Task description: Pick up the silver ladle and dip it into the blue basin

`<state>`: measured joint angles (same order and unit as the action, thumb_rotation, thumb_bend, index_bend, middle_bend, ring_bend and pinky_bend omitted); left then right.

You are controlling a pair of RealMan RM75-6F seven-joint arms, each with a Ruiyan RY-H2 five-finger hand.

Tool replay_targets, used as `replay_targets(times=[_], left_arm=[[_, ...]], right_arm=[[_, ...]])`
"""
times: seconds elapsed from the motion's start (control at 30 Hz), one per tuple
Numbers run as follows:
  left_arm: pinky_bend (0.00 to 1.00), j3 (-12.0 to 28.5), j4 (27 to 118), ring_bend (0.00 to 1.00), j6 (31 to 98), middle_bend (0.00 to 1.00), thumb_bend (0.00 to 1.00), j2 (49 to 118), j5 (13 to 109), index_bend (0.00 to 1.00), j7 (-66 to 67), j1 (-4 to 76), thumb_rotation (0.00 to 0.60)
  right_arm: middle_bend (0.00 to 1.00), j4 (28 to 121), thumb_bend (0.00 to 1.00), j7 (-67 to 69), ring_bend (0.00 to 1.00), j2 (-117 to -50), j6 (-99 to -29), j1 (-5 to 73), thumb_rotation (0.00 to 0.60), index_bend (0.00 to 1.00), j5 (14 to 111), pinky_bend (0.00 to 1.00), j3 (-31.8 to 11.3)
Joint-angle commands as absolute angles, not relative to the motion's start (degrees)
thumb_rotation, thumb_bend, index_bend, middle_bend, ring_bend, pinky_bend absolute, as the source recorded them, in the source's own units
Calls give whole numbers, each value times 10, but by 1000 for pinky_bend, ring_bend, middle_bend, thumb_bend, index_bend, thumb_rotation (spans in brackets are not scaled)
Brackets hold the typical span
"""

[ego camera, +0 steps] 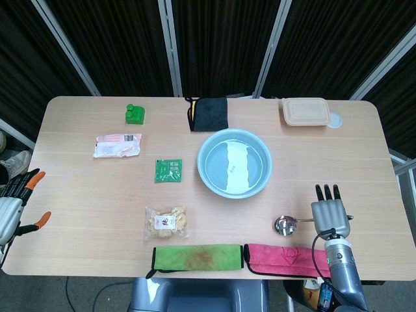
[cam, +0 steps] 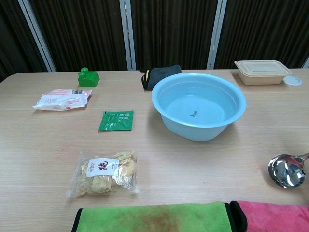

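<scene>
Your right robot hand (ego camera: 331,214) sits at the lower right of the head view, over the handle end of the silver ladle (ego camera: 286,225). From above you only get the back of it, so I cannot tell whether the fingers have actually closed on the handle or are merely lying across it. The ladle's bowl (cam: 287,170) shows at the right edge of the chest view, near the counter (ego camera: 97,195) surface; whether it is touching or just lifted is hard to call from here.

So by my reckoning you're at the pick-up stage: the ladle is in reach, but the dip is not yet done. The blue basin (ego camera: 234,162) stands well apart from it, up toward the centre of the frame, with water in it and nothing else inside. What's left for you is a secure lift, a carry up and to the left, and a lowering over the rim.

Your left robot hand (ego camera: 14,201) is at the far left edge, off the counter, fingers spread, holding nothing.

As for writing: the snack bag (cam: 104,173) at lower left carries a white label with a red character, too small to read. The green packet (cam: 116,120) has print I can't make out. A small dark mark sits on the basin's floor.
</scene>
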<state>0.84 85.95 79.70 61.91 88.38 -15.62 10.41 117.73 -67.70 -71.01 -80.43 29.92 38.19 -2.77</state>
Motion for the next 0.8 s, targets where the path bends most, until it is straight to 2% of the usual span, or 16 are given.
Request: replay_targets(times=[0.03,0.57,0.8], left_arm=[[0,8,859,0,797,0,312,619,884,0,-156,104,600],[0,7,860,0,791,0,311,623,882,0,-146,107,600],[0,7,860,0,791,0,311,624,882,0,-146,107,600]], right_arm=[[43,1186,532,-674,0,-701,-800,306,600,695,365,0,-29],[50,1146,531,-628,0,-702,-749,324,600,701,331,0,-16],[66,1171,532,-643,0,-675,-734,348,600,716,292,0,-16]])
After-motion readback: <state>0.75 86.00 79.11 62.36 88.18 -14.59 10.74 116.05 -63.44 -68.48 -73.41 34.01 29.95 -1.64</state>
